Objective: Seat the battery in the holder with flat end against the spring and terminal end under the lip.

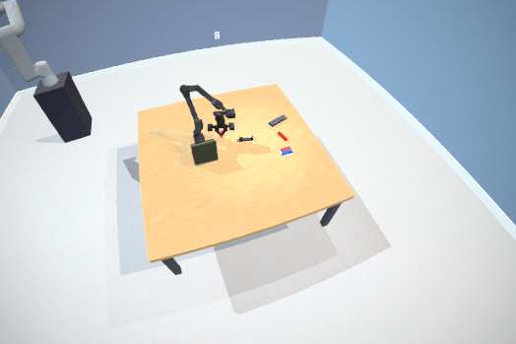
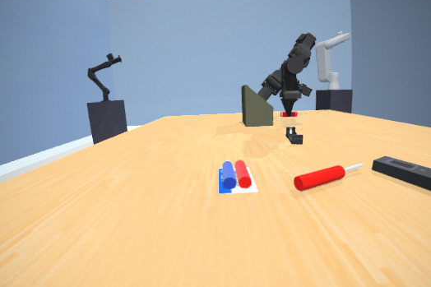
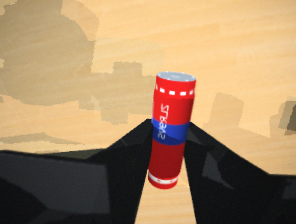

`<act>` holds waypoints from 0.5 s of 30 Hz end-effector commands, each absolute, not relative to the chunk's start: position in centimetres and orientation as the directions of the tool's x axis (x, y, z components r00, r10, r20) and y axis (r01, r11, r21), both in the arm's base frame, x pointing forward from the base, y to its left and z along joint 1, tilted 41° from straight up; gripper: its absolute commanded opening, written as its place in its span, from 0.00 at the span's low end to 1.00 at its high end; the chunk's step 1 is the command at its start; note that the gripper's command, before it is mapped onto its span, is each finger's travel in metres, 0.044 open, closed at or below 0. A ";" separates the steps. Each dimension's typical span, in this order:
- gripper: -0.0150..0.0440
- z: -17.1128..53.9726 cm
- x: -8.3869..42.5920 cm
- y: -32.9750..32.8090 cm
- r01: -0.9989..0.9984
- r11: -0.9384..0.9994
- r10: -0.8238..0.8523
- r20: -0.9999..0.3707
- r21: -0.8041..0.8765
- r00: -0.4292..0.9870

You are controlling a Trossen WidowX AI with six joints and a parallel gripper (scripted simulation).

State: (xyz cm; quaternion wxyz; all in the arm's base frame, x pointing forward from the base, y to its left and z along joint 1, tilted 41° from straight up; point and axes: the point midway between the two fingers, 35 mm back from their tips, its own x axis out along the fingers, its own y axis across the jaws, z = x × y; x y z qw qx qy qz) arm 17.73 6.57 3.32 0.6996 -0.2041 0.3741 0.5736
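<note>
My gripper (image 1: pixel 222 133) (image 2: pixel 289 113) (image 3: pixel 168 127) is shut on the red battery (image 1: pixel 222 135) (image 2: pixel 283 114) (image 3: pixel 169 162), with one finger on each side of its blue band. The battery is held crosswise, a little above the table. In the wrist view its silver end face points up the picture, and its other end is between the fingers towards the bottom. The black holder (image 1: pixel 245 139) (image 2: pixel 294 138) stands on the table, to the right of the gripper in the top view and nearer the camera in the exterior view. The inside of the holder is too small to make out.
A red-handled screwdriver (image 1: pixel 282 136) (image 2: pixel 320 178) and a black remote-like block (image 1: pixel 278 120) (image 2: pixel 403 170) lie beyond the holder. A blue cylinder (image 2: pixel 229 175) and a red cylinder (image 2: pixel 243 174) lie on a small card (image 2: pixel 252 188). A dark green block (image 1: pixel 204 152) (image 2: pixel 257 111) stands by the arm's base.
</note>
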 end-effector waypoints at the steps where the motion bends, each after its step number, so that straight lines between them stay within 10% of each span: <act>1: 0.36 4.1 19.5 5.9 -0.910 0.353 0.650 -0.757 0.218 0.071; 15: 0.36 4.6 27.6 2.8 -0.413 0.711 0.649 -0.757 0.569 0.074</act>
